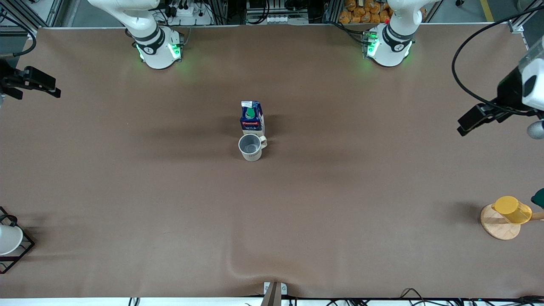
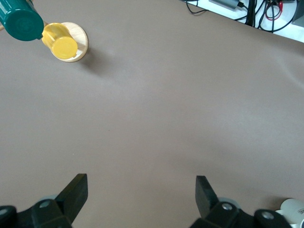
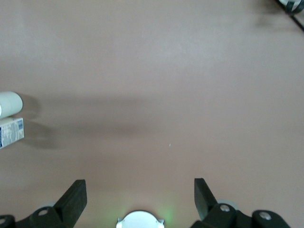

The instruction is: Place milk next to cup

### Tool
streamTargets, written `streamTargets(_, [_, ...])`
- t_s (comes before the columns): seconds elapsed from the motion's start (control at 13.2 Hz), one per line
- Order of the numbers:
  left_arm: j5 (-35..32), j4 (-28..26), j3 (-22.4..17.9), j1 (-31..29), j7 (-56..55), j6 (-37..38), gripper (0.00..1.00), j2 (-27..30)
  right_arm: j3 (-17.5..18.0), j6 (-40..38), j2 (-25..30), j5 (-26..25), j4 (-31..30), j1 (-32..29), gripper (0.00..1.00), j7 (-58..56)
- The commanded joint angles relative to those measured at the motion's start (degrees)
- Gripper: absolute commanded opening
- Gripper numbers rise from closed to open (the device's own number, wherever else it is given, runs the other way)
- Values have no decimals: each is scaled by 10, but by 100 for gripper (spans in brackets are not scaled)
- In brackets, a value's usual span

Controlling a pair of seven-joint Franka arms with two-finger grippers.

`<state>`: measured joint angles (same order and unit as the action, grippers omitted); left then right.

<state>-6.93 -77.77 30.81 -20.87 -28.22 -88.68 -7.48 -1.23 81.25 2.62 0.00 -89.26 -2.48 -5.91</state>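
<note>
The milk (image 1: pixel 251 116), a dark blue carton with a green cap, stands upright in the middle of the table. The cream-white cup (image 1: pixel 251 147) stands upright right beside it, nearer to the front camera, and the two almost touch. Both show at the edge of the right wrist view, the cup (image 3: pixel 8 104) and the milk (image 3: pixel 11 132). My left gripper (image 1: pixel 479 118) hangs open and empty over the left arm's end of the table (image 2: pixel 141 190). My right gripper (image 1: pixel 37 82) hangs open and empty over the right arm's end (image 3: pixel 140 192).
A yellow cup (image 1: pixel 512 209) on a wooden stand (image 1: pixel 500 224) is at the left arm's end, near the front edge, also in the left wrist view (image 2: pixel 61 43) beside a teal object (image 2: pixel 19 21). A white cup in a black wire rack (image 1: pixel 12 242) is at the right arm's end.
</note>
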Motion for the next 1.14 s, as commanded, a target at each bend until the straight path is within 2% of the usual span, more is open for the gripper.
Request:
streamTargets(0.0, [29,-19,6,-41,71,7,100,26,2,26,5,0,-6,5,100,7])
streamTargets(0.15, [50,-23,3,-51,84,16,100,33,2,25,5,-1,-7,5,100,7])
streamTargets(0.23, [63,-27,-28,-27,85,16,100,47,2,22,5,-1,-9,3,100,7])
streamTargets(0.38, [70,-41,-161,98,98,16,100,60,2,20,7,-1,-10,3,100,7])
streamTargets(0.61, [69,-39,-272,182,187,16,100,55,2,22,5,0,-10,3,100,8])
streamTargets(0.76, [71,-36,-297,205,190,25,100,55,2,22,5,0,-14,4,100,8])
streamTargets(1.06, [72,-36,-314,231,195,34,100,57,2,22,5,0,-17,4,100,8])
